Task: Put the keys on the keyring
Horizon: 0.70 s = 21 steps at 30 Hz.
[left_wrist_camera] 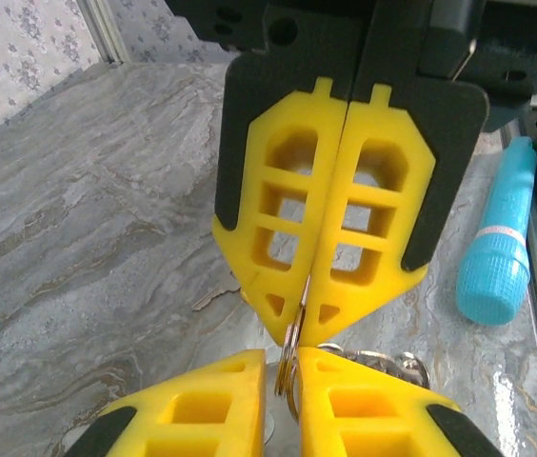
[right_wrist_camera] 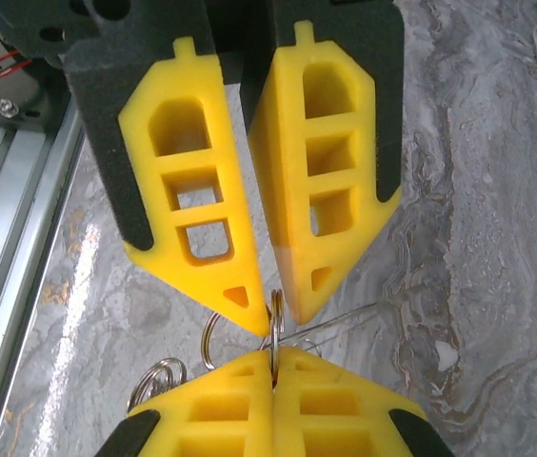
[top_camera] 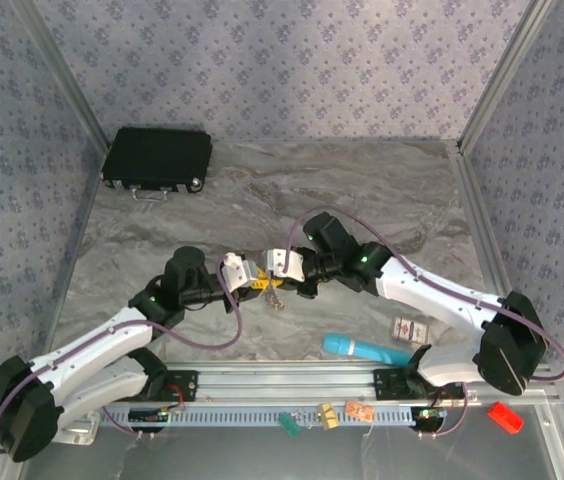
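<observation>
Thin silvery metal keyring (right_wrist_camera: pixel 274 309), held over the grey marble desk (top_camera: pixel 362 200), in the middle between 2 arms. Squeezed tight in the closed right end effector (right_wrist_camera: pixel 274 357). Also pinched by the left end effector (left_wrist_camera: pixel 283 360), nearly shut around it. Probably gripped from 2 sides to keep it still for threading. Little silver loops (right_wrist_camera: pixel 213 338) dangling under. Turquoise plastic tube (top_camera: pixel 364 348) and black case (top_camera: pixel 157 158) lying well apart, not in the way.

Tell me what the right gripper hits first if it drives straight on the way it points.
The left gripper: its fingertips sit nose to nose with the right gripper, the pinched keyring between them. Contact looks almost immediate, though the exact gap in depth is unclear.
</observation>
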### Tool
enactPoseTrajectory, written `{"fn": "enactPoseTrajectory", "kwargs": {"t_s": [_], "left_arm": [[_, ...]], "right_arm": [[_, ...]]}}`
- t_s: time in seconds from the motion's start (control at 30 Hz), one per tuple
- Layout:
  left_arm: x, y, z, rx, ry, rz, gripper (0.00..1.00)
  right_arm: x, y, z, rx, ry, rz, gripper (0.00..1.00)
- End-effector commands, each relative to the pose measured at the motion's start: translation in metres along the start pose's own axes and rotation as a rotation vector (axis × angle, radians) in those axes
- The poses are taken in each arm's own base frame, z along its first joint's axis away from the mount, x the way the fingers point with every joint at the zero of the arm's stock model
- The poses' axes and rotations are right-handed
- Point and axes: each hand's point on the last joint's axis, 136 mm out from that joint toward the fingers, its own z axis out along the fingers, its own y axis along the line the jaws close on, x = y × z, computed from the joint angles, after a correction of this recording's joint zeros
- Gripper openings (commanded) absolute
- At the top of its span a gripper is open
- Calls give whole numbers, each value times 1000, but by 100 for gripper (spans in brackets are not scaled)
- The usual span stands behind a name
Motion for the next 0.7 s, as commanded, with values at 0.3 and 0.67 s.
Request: {"fn": "enactPoseTrajectory", "kwargs": {"t_s": [0.3,0.67], "left_arm": [[-17,-6,1,55,-44,39,11],[-16,-8,-4,32,-62,89,0]], "right_arm": [[-10,9,2,-40,54,-75,0],[-16,-10,-14,67,-95,39,31]]}}
